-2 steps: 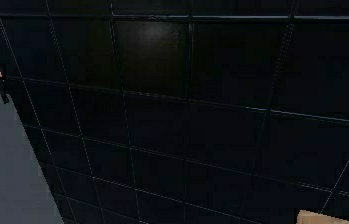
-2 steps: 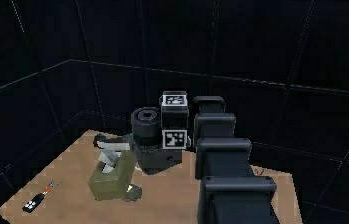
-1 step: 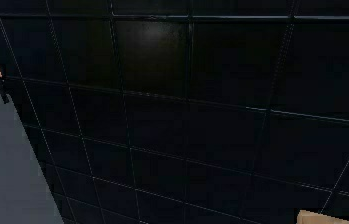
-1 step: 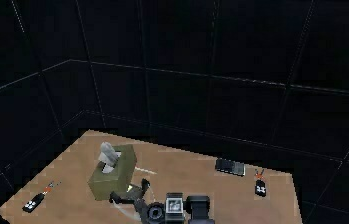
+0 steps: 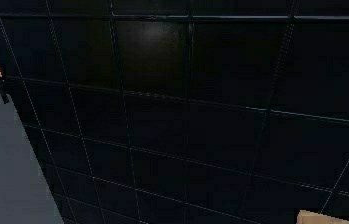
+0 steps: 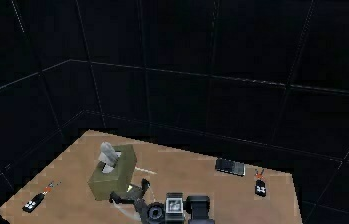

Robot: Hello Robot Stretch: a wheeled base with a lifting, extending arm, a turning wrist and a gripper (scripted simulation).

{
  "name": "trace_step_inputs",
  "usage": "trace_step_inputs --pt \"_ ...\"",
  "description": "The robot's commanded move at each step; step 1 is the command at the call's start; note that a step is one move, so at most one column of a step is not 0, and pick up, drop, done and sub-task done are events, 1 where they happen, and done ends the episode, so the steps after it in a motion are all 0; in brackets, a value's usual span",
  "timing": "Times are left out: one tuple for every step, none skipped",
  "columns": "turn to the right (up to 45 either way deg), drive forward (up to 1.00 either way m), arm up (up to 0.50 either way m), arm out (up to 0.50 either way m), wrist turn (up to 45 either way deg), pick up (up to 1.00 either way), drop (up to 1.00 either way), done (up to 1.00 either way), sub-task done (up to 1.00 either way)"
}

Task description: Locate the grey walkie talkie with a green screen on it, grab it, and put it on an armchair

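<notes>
Arm side view: a brown bench (image 6: 182, 170) with dark tiled walls behind. Near the middle of it, a green tissue box (image 6: 114, 168). Just beside the tissue box, low down, the gripper (image 6: 125, 190). No way to tell its grip, or of anything held: too close to the tissue box to judge.

Three small dark things on the bench: a dark bit (image 6: 34, 203) with orange on it near the left corner, a flat slab (image 6: 230, 167) toward the right, and a black piece (image 6: 261, 186) with white marks just beside the slab. No grey body or green screen plain on any of them, so no sure walkie talkie. Most likely one of these three.

Step in hand, at a guess: find and grab. Look closer at each small thing first. Pick by the green screen, not by shape. Keep clear of the tissue box while reaching. Come down slow and straight. Grab around the middle. Lift clean off the bench before driving off to look for an armchair.
</notes>
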Motion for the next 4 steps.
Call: trace_step_inputs --pt "0.0 0.0 0.1 0.0 0.0 0.0 0.0 0.0 0.0" --pt "0.0 0.0 0.12 0.0 0.0 0.0 0.0 0.0 0.0" --pt "0.0 0.0 0.0 0.0 -45.0 0.0 0.0 0.0 0.0" --pt "0.0 0.0 0.0 0.0 -45.0 0.0 0.0 0.0 0.0"
